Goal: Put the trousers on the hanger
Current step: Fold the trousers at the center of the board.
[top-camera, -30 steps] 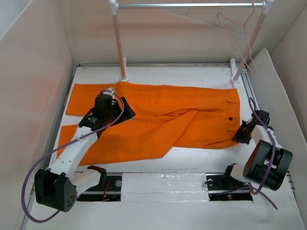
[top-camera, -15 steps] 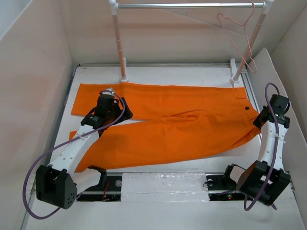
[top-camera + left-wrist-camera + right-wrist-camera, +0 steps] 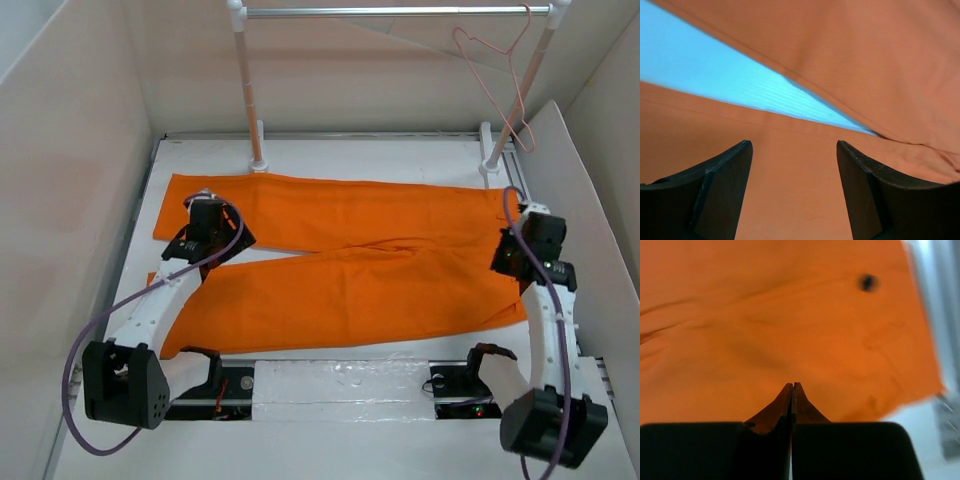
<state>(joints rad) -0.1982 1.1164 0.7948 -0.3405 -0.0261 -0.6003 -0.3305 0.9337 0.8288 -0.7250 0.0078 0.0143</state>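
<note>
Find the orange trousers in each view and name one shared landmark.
Top external: the trousers lie flat across the middle of the table, between the arms.
Left wrist: the trousers fill the picture beyond the open left fingers.
Right wrist: the trousers fill most of it, above the shut right fingers.
Shared landmark: the bare table beside the cloth.

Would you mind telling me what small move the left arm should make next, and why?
Probably lower the left gripper and close it on the trousers: its jaws stand open over one leg, which lies flat on the table, while the hanger hangs on the rail, untouched.
</note>
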